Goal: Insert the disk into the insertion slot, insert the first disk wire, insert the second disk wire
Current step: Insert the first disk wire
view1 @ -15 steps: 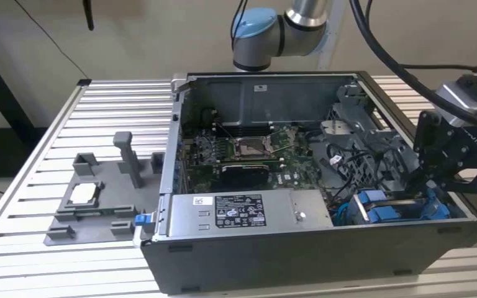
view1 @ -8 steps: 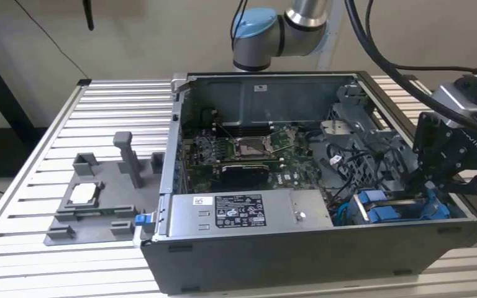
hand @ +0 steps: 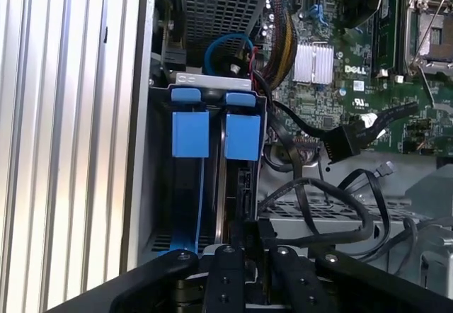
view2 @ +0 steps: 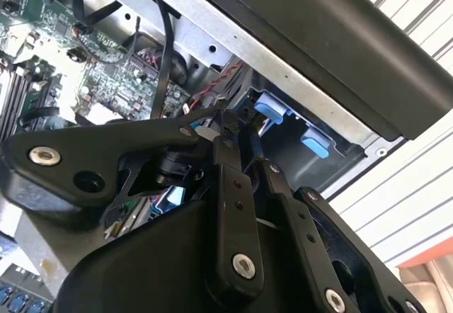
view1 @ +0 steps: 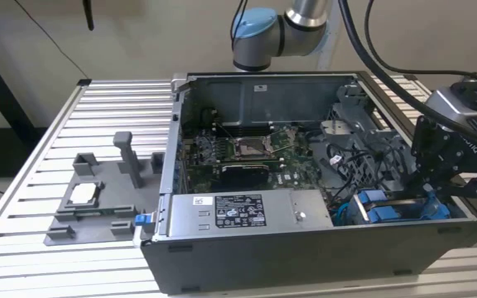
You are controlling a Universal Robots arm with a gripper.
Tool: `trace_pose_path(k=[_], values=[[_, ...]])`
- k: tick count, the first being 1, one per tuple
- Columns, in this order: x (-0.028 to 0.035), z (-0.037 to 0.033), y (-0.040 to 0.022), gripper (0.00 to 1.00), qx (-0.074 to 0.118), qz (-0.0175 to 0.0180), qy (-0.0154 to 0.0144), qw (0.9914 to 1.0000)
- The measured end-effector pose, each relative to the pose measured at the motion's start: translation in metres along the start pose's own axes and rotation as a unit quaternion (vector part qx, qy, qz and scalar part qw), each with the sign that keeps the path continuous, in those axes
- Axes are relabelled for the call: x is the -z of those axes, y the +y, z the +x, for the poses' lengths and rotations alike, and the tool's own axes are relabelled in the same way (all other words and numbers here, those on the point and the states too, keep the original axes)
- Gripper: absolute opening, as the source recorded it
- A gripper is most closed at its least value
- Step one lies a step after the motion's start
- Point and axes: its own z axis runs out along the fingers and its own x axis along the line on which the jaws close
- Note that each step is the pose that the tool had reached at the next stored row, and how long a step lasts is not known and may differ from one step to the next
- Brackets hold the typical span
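The disk (hand: 233,178) stands on edge in its blue carrier (hand: 243,134), down inside the insertion slot (hand: 159,185), a dark sheet-metal cage at the case's front corner. Beside it in the cage sits a second blue carrier (hand: 191,132). My gripper (hand: 246,246) is at the disk's rear end, with its fingers (hand: 225,263) closed on a thin wire connector there. In the exterior view the gripper (view1: 431,194) hangs over the cage (view1: 346,214), with the blue carrier (view1: 379,208) just below it. A black wire connector (hand: 340,141) lies loose over the motherboard, apart from the disk.
The open computer case (view1: 305,248) lies on a slatted aluminium table (view1: 97,112). A grey labelled power-supply box (view1: 238,214) borders the cage. A grey fixture tray (view1: 89,211) stands at the exterior view's left. Black cables (hand: 318,200) loop close beside the gripper.
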Motion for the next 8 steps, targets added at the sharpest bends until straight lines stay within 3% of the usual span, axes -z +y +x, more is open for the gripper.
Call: trace_pose_path(k=[4,5,8], values=[[0.0001,0.0000,0.0004,0.21,0.000,0.0000,-0.0009,1.00000],[0.0023,-0.0003,0.0006,0.27,0.000,0.0000,-0.0010,1.00000],[0.0122,-0.0017,0.0024,0.27,0.000,0.0001,-0.0008,1.00000]])
